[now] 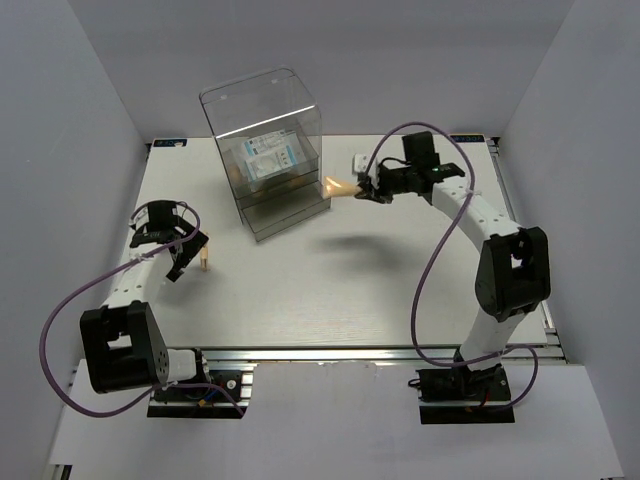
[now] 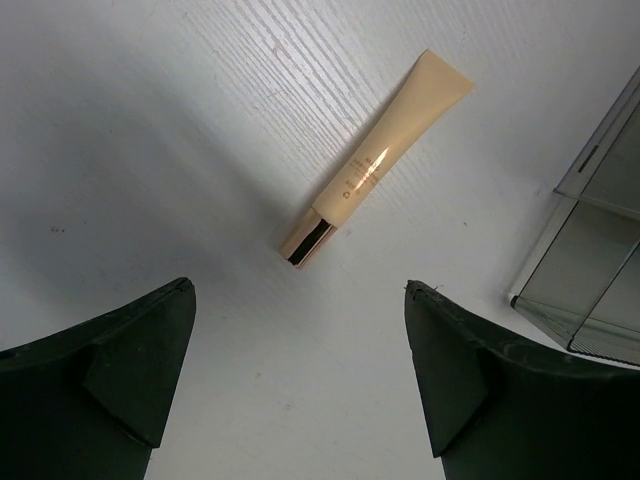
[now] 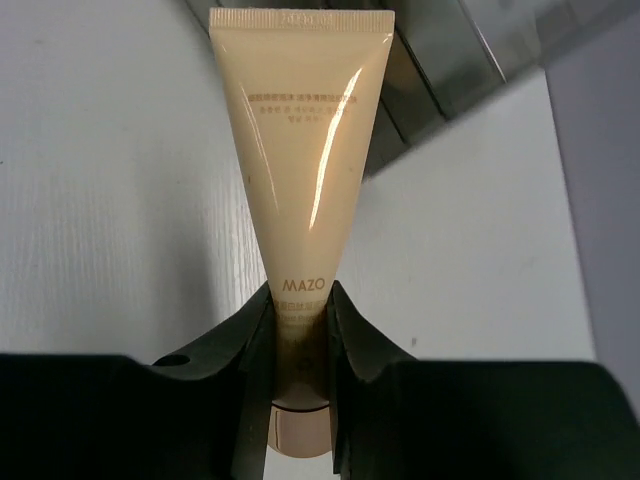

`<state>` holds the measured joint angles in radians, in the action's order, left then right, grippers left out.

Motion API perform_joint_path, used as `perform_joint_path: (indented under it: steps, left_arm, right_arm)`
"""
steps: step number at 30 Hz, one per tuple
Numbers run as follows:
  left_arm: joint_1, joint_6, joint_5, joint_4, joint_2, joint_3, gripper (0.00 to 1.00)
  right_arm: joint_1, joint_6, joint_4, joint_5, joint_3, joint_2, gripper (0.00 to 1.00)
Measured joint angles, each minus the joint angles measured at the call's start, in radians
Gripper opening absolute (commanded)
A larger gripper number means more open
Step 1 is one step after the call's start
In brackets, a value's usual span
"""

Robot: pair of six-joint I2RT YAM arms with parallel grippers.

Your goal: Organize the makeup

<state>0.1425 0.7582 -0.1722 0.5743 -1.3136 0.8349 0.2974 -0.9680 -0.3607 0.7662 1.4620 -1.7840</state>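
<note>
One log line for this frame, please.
right gripper shut on cone tube, beside drawer box | left gripper open above thin stick on table | packets inside drawer box

Shows a slim tan tube lying flat on the white wood-grain bench, set diagonally: gold cap at lower left, flat crimped end at upper right. Looks down between the two dark fingers of the left tool, spread wide, gripping nothing, neither touching the tube. Puts the cap just beyond the gap between the fingertips. Catches a corner of a clear plastic drawer box at the right edge, apart from the tube.
</note>
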Motion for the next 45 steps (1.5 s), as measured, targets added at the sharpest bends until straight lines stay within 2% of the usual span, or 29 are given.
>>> perform_joint_path:
  steps: [3, 6, 11, 12, 14, 15, 17, 20, 22, 27, 31, 34, 41, 44, 45]
  left_arm:
    - [0.000, -0.006, 0.002, -0.001, -0.010, 0.000, 0.94]
    - [0.000, -0.020, 0.002, 0.001, -0.018, 0.000, 0.94]
    - [0.000, -0.053, -0.005, 0.008, -0.021, 0.000, 0.94]
    - [0.000, -0.060, -0.006, 0.010, -0.020, 0.000, 0.94]
    - [0.000, -0.072, -0.005, 0.010, -0.020, 0.000, 0.94]
    - [0.000, -0.079, -0.005, 0.010, -0.020, 0.000, 0.94]
    - [0.000, -0.087, -0.003, 0.010, -0.020, -0.001, 0.93]
    - [0.001, -0.101, -0.001, 0.008, -0.019, -0.009, 0.91]
    - [0.001, -0.113, 0.002, 0.003, -0.018, -0.018, 0.89]
    - [0.001, -0.142, 0.008, -0.008, -0.018, -0.030, 0.83]
    - [0.000, -0.160, 0.015, -0.026, -0.018, -0.034, 0.77]
    - [0.000, -0.175, 0.020, -0.045, -0.030, -0.037, 0.73]
    - [-0.010, -0.226, 0.030, -0.132, -0.191, -0.008, 0.67]
    - [-0.031, -0.248, 0.024, -0.158, -0.293, 0.035, 0.66]
    - [-0.041, -0.253, 0.014, -0.159, -0.316, 0.058, 0.62]
  right_arm:
    - [0.097, -0.238, -0.044, -0.005, 0.003, 0.002, 0.13]
    - [0.192, -0.406, -0.104, -0.027, 0.072, -0.069, 0.13]
    - [0.302, -0.562, -0.147, -0.108, 0.293, -0.260, 0.16]
    - [0.312, -0.576, -0.148, -0.130, 0.320, -0.283, 0.21]
    - [0.344, -0.586, -0.142, -0.165, 0.395, -0.349, 0.28]
    - [0.357, -0.586, -0.140, -0.185, 0.420, -0.373, 0.35]
    - [0.378, -0.584, -0.133, -0.222, 0.462, -0.417, 0.41]
    - [0.406, -0.555, -0.114, -0.275, 0.501, -0.470, 0.57]
    - [0.419, -0.518, -0.090, -0.317, 0.526, -0.503, 0.63]
    - [0.436, -0.394, -0.014, -0.429, 0.556, -0.555, 0.61]
    - [0.435, -0.283, 0.021, -0.461, 0.555, -0.554, 0.56]
    - [0.420, -0.175, 0.040, -0.424, 0.499, -0.500, 0.54]
    - [0.312, 0.069, 0.135, -0.282, 0.074, -0.029, 0.54]
    - [0.271, 0.134, 0.173, -0.245, -0.047, 0.129, 0.55]
    - [0.262, 0.153, 0.185, -0.234, -0.082, 0.164, 0.55]
